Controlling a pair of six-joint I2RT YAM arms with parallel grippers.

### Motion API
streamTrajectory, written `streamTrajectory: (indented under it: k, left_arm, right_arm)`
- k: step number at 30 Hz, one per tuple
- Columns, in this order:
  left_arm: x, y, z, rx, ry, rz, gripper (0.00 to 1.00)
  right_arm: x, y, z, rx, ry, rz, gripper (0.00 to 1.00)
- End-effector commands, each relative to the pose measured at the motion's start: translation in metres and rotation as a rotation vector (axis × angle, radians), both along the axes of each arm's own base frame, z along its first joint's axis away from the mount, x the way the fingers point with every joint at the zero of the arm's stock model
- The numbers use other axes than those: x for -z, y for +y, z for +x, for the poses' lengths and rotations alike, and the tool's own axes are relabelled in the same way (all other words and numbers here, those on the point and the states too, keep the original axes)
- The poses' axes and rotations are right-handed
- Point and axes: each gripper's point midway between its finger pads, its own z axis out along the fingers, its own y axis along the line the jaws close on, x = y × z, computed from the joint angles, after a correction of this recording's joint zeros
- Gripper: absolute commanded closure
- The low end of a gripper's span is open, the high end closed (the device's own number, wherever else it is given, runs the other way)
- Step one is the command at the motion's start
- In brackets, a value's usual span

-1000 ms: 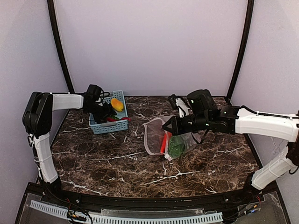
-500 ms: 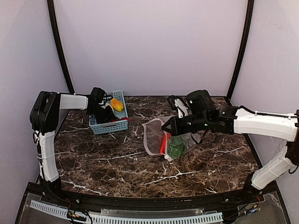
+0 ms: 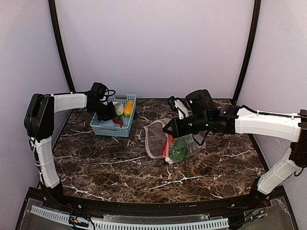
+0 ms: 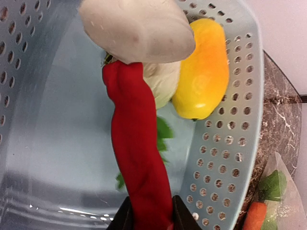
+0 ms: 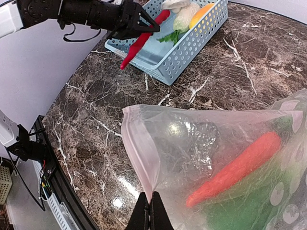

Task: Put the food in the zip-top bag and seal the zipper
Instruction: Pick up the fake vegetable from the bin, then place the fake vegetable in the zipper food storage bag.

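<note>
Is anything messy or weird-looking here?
Nothing looks spilled or broken. The only odd thing is the long red pepper: the left gripper pinches it, so it hangs slanted above the blue basket instead of lying flat.

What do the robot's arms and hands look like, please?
The left arm and right arm are white tubes joined by black rounded joints. The left hand and right hand are black, with thin black cables looping at the wrists.
</note>
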Motion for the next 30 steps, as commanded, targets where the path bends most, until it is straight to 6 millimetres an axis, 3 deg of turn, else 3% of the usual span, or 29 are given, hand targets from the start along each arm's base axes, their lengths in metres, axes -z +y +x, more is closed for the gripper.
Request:
streamTrajectory:
  k: [1, 5, 6, 7, 8, 9, 10, 18, 22, 25, 30]
  left_arm:
    - [-0.075, -0.003, 0.004, 0.007, -0.173, -0.036, 0.77]
    - [-0.095, -0.002, -0.004, 0.015, -0.23, -0.057, 0.78]
    - [-0.109, -0.003, -0.005, 0.021, -0.273, -0.071, 0.79]
    - [-0.107, -0.001, -0.01, 0.025, -0.274, -0.07, 0.79]
    - [-0.123, -0.001, -0.012, 0.03, -0.323, -0.081, 0.8]
    - [-0.12, 0.001, -0.017, 0.031, -0.326, -0.079, 0.8]
    - [-0.138, 0.002, -0.019, 0.036, -0.382, -0.088, 0.81]
    - [-0.181, 0.003, -0.059, 0.111, -0.511, -0.124, 0.82]
    - [-0.196, -0.008, -0.084, 0.237, -0.557, -0.162, 0.82]
    - [-0.207, -0.029, -0.113, 0.395, -0.564, -0.251, 0.82]
    - [-0.202, -0.058, -0.165, 0.591, -0.535, -0.281, 0.81]
  right_arm:
    - [-0.008, 0.008, 0.003, -0.016, -0.023, -0.007, 1.0]
    - [-0.009, 0.006, 0.005, -0.002, -0.029, -0.01, 1.0]
    - [-0.009, 0.006, 0.005, 0.002, -0.028, -0.009, 1.0]
    - [-0.011, 0.006, 0.006, 0.005, -0.029, -0.005, 1.0]
    - [-0.014, 0.005, 0.005, 0.006, -0.029, 0.0, 1.0]
    - [-0.016, 0.005, 0.005, 0.008, -0.03, 0.004, 1.0]
    - [-0.018, 0.003, 0.005, 0.014, -0.035, 0.006, 1.0]
    - [-0.031, -0.01, 0.006, 0.058, -0.066, 0.008, 1.0]
    - [-0.034, -0.011, 0.007, 0.064, -0.074, 0.002, 1.0]
    - [-0.04, -0.011, 0.006, 0.059, -0.085, 0.013, 1.0]
    - [-0.051, -0.014, 0.005, 0.048, -0.122, 0.028, 1.0]
